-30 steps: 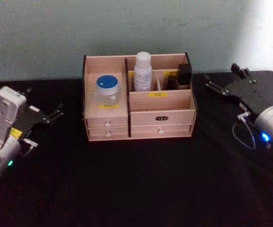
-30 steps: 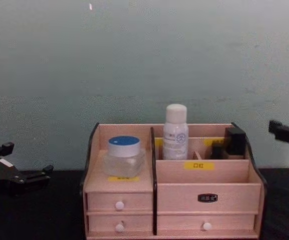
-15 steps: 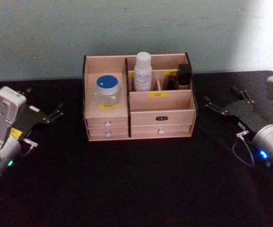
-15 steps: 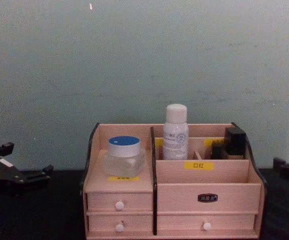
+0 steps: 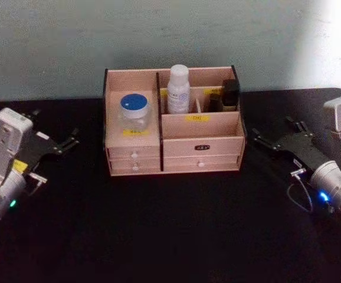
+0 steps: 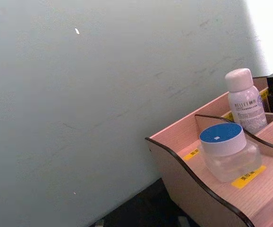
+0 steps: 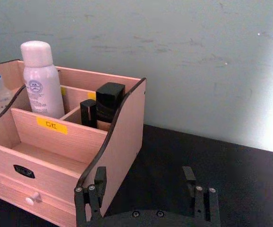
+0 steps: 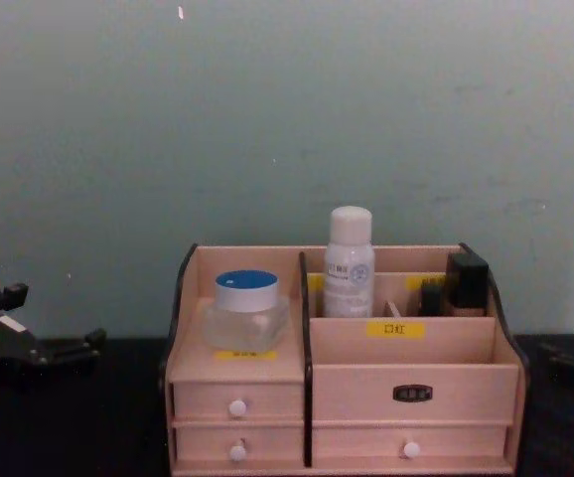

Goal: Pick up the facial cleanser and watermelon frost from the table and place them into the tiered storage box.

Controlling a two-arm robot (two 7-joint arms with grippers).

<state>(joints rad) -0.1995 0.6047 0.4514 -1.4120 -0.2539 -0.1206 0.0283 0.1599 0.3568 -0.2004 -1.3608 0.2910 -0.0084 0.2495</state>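
Your tiered storage box (image 5: 173, 150) stands on the black bench (image 5: 170, 236), between your two grippers and well apart from the left one but close to the right. Item one: a white bottle (image 5: 178, 89), upright in the rear middle compartment, farther from your left fingers (image 5: 70, 142) than the jar. Item two: a clear jar with a blue lid (image 5: 134, 112), seated in the compartment nearest your left fingers. Item three: black cosmetics (image 5: 226, 94), in the rear compartments nearest your right fingers (image 7: 95, 182). Your left gripper (image 5: 64, 140) rests low over the bench beside the box's jar end, fingers apart and holding nothing. Your right gripper (image 5: 276, 137) sits beside the opposite end, fingers spread wide in the wrist view, pointing at the box's black-edged side wall, empty.
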